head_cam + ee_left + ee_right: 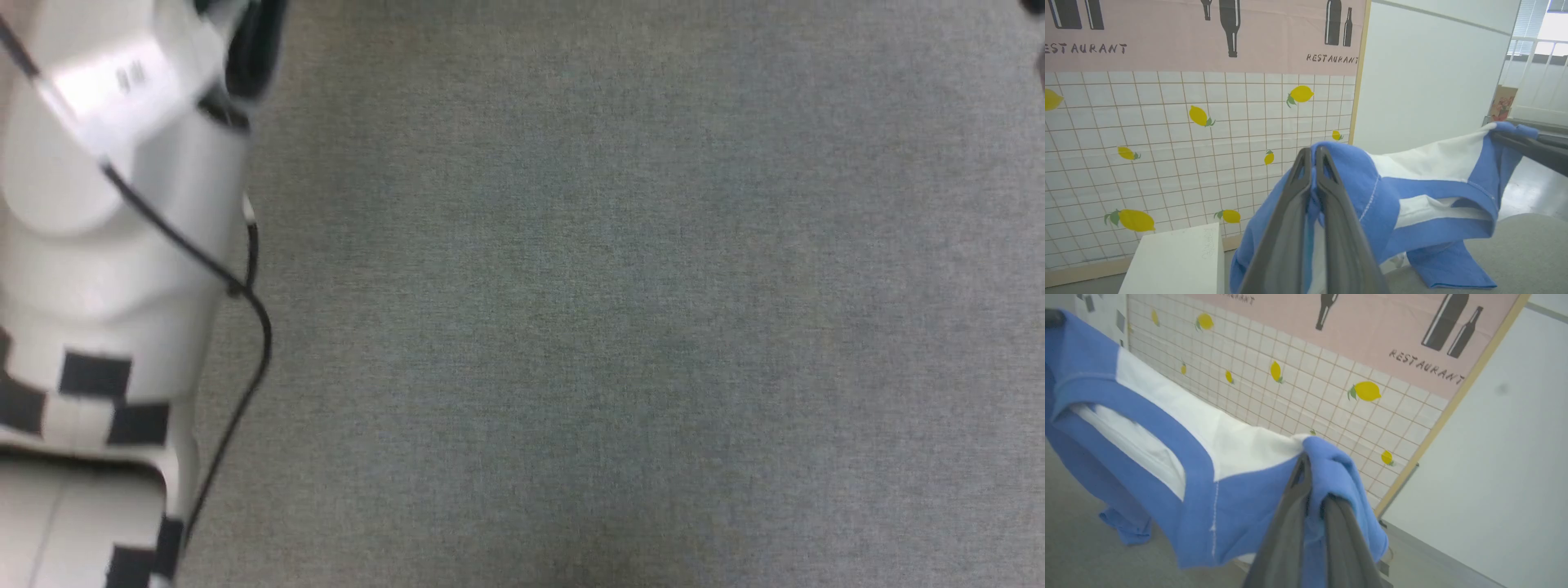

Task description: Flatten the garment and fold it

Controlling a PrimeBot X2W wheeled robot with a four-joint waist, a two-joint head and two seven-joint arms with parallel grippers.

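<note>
Item: T-shirt (pixel 1429 163), white with blue sleeves and neckband, stretched in the air between my two grippers, one sleeve drooping towards the grey worktop (pixel 1527 245). Left gripper (pixel 1312 157): clamped tight on blue cloth. Right gripper (pixel 1310 473): likewise. Behind: lemon-print wall (pixel 1167 143), white box (pixel 1175 261).

The garment (pixel 1425 163) hung between the left gripper (pixel 1313 152) and, at three o'clock, the right gripper (pixel 1498 138); a box (pixel 1175 261) sat at seven o'clock, the wall (pixel 1167 122) behind.
</note>
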